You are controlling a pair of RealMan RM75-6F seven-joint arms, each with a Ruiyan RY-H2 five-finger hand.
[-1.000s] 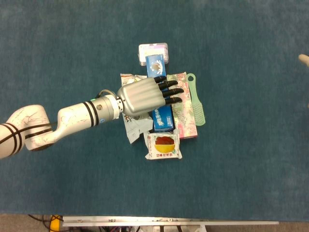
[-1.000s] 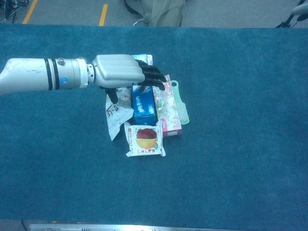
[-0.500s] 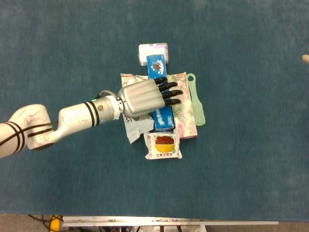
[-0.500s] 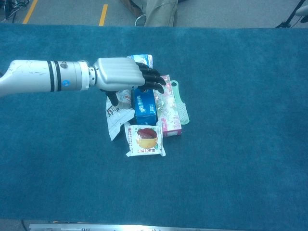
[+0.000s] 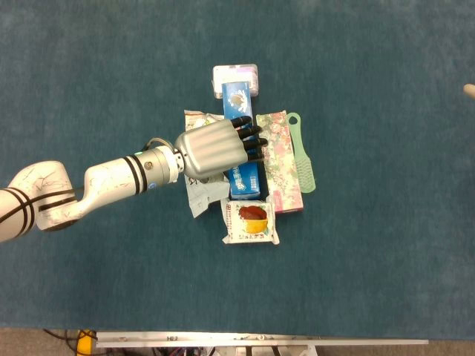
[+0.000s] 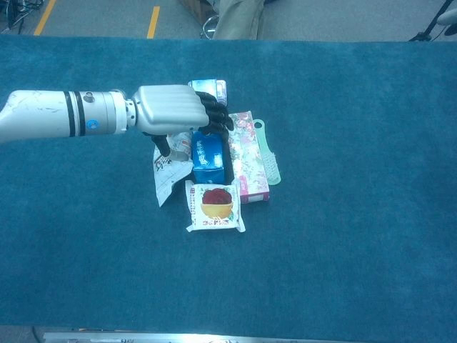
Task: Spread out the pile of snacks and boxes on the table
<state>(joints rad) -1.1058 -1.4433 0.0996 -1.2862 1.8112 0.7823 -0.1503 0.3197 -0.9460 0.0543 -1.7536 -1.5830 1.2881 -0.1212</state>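
Observation:
The pile lies mid-table. My left hand (image 5: 214,148) (image 6: 175,109) lies palm-down on a long blue box (image 5: 247,181) (image 6: 209,160). Its dark fingers curl over the box's right edge, and the thumb hangs down on the left side above a white wrapper (image 5: 199,198) (image 6: 165,179). A floral pink box (image 5: 283,159) (image 6: 249,161) sits right of the blue box, with a narrow gap between them. A green brush (image 5: 303,157) (image 6: 268,153) lies along its right side. A fruit-picture snack packet (image 5: 252,221) (image 6: 214,206) lies at the front. The right hand does not show.
A small white and purple box (image 5: 236,75) (image 6: 215,87) sits at the far end of the pile, partly under the blue box. Blue carpet (image 5: 371,245) covers the whole table. The table's front edge (image 5: 260,342) runs along the bottom.
The left hand's fingers have curled over the blue box's right edge. Hand and box have shifted left, off the floral box. The white wrapper moved slightly left too.

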